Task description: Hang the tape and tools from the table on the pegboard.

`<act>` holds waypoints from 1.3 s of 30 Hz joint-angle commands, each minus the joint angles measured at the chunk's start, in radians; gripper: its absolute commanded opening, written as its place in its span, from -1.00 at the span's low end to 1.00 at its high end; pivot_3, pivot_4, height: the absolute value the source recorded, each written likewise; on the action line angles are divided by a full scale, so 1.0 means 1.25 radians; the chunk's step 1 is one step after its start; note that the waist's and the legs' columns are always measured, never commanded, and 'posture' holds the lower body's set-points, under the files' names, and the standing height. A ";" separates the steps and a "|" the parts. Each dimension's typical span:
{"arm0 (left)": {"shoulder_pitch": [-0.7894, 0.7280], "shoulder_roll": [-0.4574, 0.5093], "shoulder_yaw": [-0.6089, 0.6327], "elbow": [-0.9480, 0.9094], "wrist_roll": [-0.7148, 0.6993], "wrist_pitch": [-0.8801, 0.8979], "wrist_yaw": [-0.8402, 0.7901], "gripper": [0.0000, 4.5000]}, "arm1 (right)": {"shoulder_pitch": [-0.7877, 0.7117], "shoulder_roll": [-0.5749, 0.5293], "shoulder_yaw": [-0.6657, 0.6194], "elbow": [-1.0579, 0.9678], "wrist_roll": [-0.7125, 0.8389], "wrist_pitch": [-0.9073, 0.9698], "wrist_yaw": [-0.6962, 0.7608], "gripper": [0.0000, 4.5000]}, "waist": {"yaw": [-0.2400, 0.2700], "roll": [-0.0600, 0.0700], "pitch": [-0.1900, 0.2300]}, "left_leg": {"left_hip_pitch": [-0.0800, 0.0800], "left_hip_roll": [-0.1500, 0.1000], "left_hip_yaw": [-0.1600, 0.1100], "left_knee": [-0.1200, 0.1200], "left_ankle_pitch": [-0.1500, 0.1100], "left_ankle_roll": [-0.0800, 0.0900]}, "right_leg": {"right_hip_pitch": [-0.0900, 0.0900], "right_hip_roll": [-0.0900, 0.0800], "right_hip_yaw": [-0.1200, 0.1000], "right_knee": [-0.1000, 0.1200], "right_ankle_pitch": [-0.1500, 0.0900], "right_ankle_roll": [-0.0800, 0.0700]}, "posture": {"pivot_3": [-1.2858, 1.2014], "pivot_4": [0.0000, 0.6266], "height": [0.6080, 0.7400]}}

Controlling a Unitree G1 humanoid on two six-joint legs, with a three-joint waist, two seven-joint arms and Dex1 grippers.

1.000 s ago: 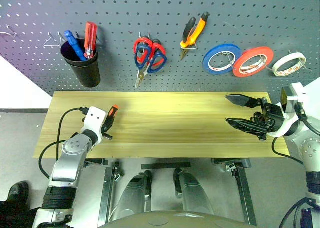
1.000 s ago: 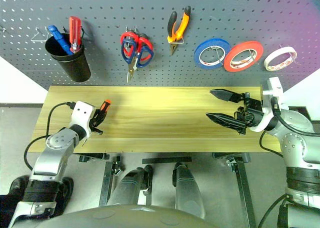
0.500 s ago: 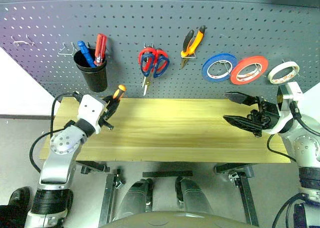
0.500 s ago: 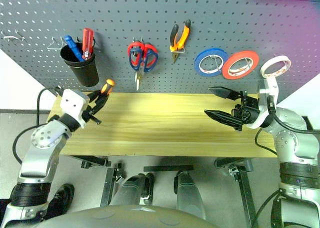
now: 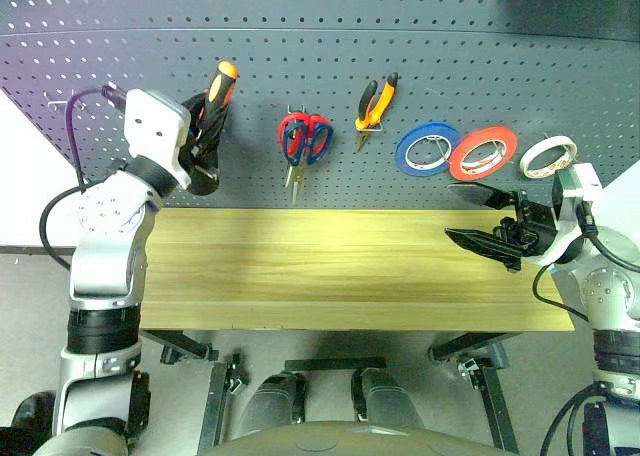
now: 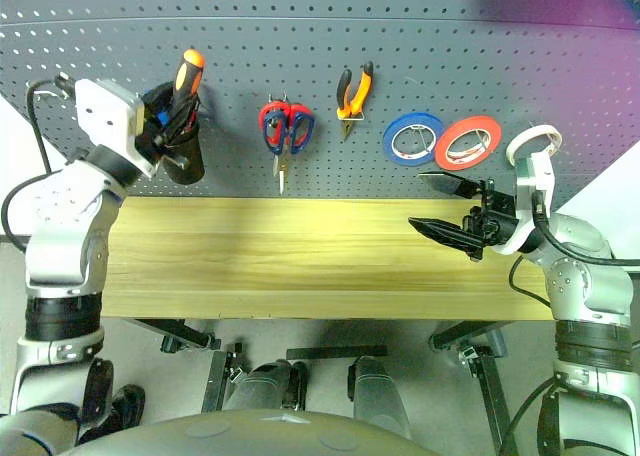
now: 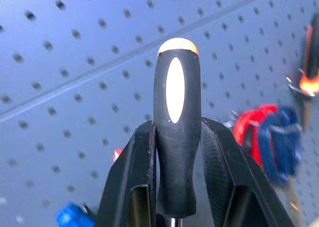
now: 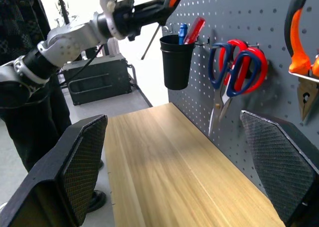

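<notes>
- The tabletop (image 5: 340, 276), nearest the robot, lay bare: pale wood grain running lengthwise, nothing left on it, which suggested the task was close to its end.
- Over its right end the right gripper (image 5: 482, 219) hung released, jaws spread wide and holding nothing, pointing inward along the board. It looked parked out of the way while the other arm worked.
- At the left, the left gripper (image 6: 172, 106) was clenched on the screwdriver (image 6: 184, 81), orange-capped handle up and the shaft sticking out below. It was raised in front of the black cup (image 6: 186, 161), probably so the tool could drop in tip-first beside the blue and red screwdrivers (image 8: 189, 32) standing there.
- On the pegboard (image 5: 330, 46) behind, hooks carried the scissors (image 5: 303, 141), the pliers (image 5: 375, 101), a blue roll (image 5: 427, 149), an orange-red roll (image 5: 483, 153) and, furthest right, the tape (image 5: 548, 156), each through a loop or its core.
- The board was dark grey with even rows of holes; beside the tabletop, grey floor and a dark case.
</notes>
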 commanded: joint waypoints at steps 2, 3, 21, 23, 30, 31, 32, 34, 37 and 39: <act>-0.099 0.011 0.011 0.057 -0.005 -0.041 -0.001 -0.60 | -0.023 0.000 -0.005 0.001 -0.002 -0.015 0.005 1.00 | 0.000 0.000 -0.004 | 0.001 0.000 0.000 0.000 0.000 0.000 | 0.001 0.000 0.000 0.000 0.000 0.000 | -0.01 -0.77 1.00; -0.122 0.012 0.010 0.080 -0.003 -0.051 -0.003 -0.60 | -0.024 0.000 -0.005 0.001 -0.003 -0.015 0.004 1.00 | 0.000 0.000 -0.006 | 0.001 0.000 0.000 0.000 0.000 0.000 | 0.001 0.000 0.000 0.000 0.000 0.000 | -0.01 -0.77 1.00; -0.271 -0.011 -0.011 0.512 0.047 -0.376 -0.026 -0.60 | 0.002 -0.030 -0.024 -0.041 0.001 0.004 -0.012 1.00 | -0.004 0.000 -0.011 | 0.002 0.000 0.001 0.000 0.001 0.002 | 0.001 0.000 0.001 0.001 0.000 0.000 | -0.04 -0.66 1.00; -0.252 -0.020 -0.011 0.532 0.049 -0.403 -0.021 -0.60 | 0.009 -0.036 -0.028 -0.048 0.004 0.011 -0.014 1.00 | -0.004 0.000 -0.011 | 0.002 0.000 0.001 0.000 0.000 0.002 | 0.001 0.000 0.001 0.000 0.000 0.000 | -0.05 -0.64 1.00; -0.181 -0.025 -0.002 0.496 0.052 -0.437 0.008 -0.60 | 0.019 -0.046 -0.035 -0.054 0.009 0.020 -0.015 1.00 | -0.007 0.000 -0.011 | 0.002 0.000 0.001 0.000 0.000 0.001 | 0.001 0.000 0.002 0.000 0.000 0.000 | -0.04 -0.60 1.00; -0.165 -0.023 0.003 0.486 0.055 -0.442 0.020 -0.60 | 0.018 -0.047 -0.035 -0.052 0.009 0.020 -0.015 1.00 | -0.007 0.000 -0.011 | 0.002 0.000 0.001 0.000 0.000 0.001 | 0.001 0.000 0.002 0.000 0.000 0.000 | -0.04 -0.59 1.00; -0.149 -0.022 0.007 0.472 0.056 -0.440 0.033 -0.60 | 0.018 -0.048 -0.034 -0.050 0.009 0.020 -0.015 1.00 | -0.007 0.000 -0.011 | 0.002 0.001 0.001 0.000 0.000 0.001 | 0.001 0.000 0.002 0.000 0.000 0.000 | -0.04 -0.59 1.00; -0.118 -0.019 0.015 0.443 0.062 -0.440 0.058 -0.60 | 0.016 -0.049 -0.033 -0.046 0.008 0.020 -0.015 1.00 | -0.007 0.000 -0.011 | 0.002 0.001 0.001 0.000 0.000 0.001 | 0.001 0.000 0.002 0.000 0.000 0.000 | -0.04 -0.58 1.00; -0.071 -0.019 0.021 0.391 0.064 -0.432 0.082 -0.60 | 0.013 -0.048 -0.031 -0.041 0.006 0.018 -0.013 1.00 | -0.006 0.000 -0.011 | 0.002 0.001 0.001 0.000 -0.001 0.001 | 0.001 -0.001 0.002 0.000 0.000 0.000 | -0.04 -0.58 1.00; -0.044 -0.019 0.022 0.361 0.071 -0.422 0.095 -0.60 | 0.011 -0.048 -0.030 -0.038 0.005 0.018 -0.013 1.00 | -0.005 0.000 -0.011 | 0.002 0.001 0.001 0.000 -0.001 0.001 | 0.001 -0.001 0.002 0.000 0.000 0.000 | -0.03 -0.57 1.00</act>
